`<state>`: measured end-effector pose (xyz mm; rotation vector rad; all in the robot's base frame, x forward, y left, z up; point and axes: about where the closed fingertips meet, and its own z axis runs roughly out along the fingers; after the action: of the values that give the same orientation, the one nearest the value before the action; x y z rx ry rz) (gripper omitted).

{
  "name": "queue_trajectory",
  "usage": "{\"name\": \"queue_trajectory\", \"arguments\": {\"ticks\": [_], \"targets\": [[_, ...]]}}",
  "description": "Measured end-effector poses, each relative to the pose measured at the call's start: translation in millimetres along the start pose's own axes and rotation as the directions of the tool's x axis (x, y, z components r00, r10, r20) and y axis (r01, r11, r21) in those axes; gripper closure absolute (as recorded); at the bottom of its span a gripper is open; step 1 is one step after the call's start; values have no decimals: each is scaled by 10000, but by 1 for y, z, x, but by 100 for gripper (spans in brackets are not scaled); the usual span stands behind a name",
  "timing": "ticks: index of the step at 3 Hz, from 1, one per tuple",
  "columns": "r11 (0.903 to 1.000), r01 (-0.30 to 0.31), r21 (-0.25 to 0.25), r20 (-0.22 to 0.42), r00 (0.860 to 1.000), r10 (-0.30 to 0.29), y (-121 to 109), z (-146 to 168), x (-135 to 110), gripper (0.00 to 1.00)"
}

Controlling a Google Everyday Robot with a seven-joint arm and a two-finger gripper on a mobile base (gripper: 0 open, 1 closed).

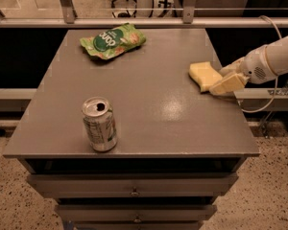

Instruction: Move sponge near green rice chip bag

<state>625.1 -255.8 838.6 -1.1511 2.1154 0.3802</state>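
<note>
— Where is your gripper?
— My gripper is low at the counter's right edge, just beside the sponge. I cannot tell whether my jaws stand wide or narrow.
— And the bag?
— The bag lies far left, well apart from the sponge. A can stands upright near the front.

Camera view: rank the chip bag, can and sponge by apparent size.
1. Chip bag and can: about alike. The can sits nearer the camera, so they are left unranked.
2. Sponge: smallest.
The gripper is close beside the sponge.
</note>
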Motion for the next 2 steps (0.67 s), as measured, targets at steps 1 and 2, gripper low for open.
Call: {"name": "queue_trajectory", "arguments": {"ticks": [1, 2], "targets": [[10000, -52, -77, 288, 9996, 54, 1, -2, -11, 63], [9997, 215, -77, 806, 9965, -208, 5, -10, -36, 87]]}}
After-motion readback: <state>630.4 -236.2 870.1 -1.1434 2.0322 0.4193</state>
